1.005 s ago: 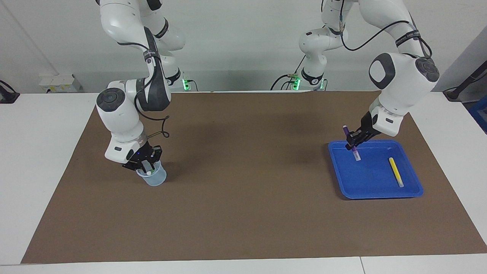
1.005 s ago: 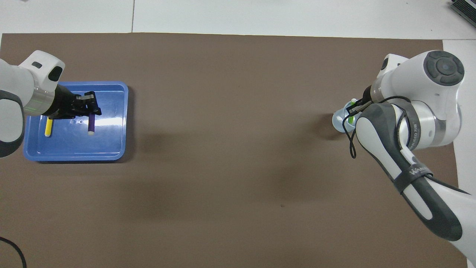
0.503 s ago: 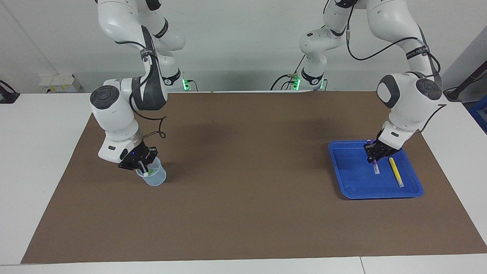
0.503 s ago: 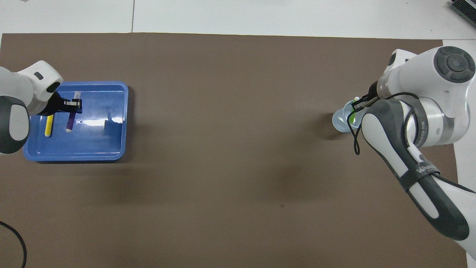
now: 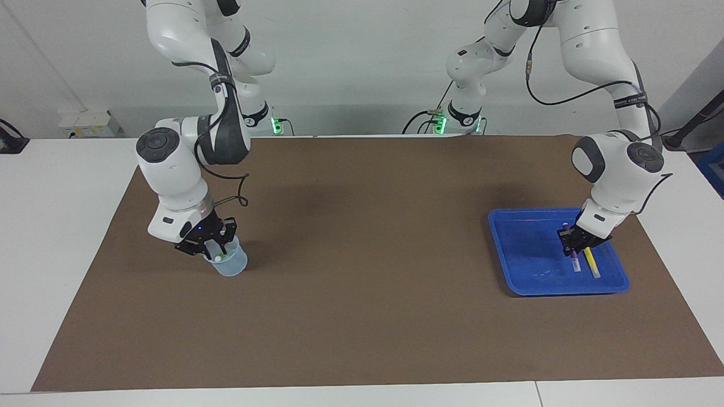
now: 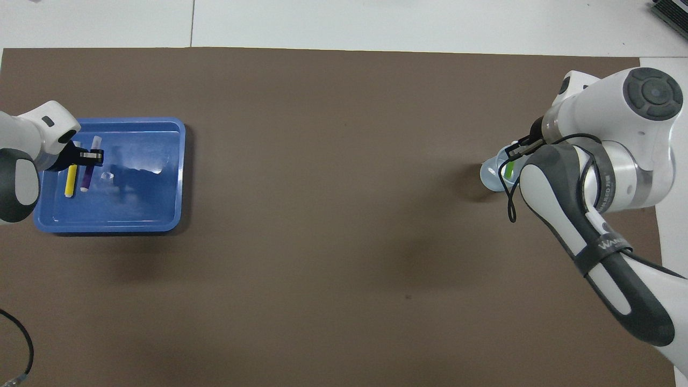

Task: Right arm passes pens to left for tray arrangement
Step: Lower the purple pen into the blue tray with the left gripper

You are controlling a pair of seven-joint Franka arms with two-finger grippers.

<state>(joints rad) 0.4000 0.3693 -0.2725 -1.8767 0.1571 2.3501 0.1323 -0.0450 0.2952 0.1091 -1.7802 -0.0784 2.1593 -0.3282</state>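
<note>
Brown mat (image 5: 362, 254), translucent cup (image 5: 231, 263) beneath right gripper (image 5: 210, 246)

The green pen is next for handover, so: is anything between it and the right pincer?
Only the cup that holds the green pen. The right pincer is at its open mouth, and nothing visible covers the pen.

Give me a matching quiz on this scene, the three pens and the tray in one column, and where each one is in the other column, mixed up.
Column one:
1. yellow pen
2. purple pen
3. green pen
4. blue tray

Column two:
A. standing in the pale cup, under the right hand
B. on the brown mat, toward the left arm's end
C. lying free in the tray
D. held by the left hand over the tray

Pairs: 1-C, 2-D, 3-A, 4-B
</note>
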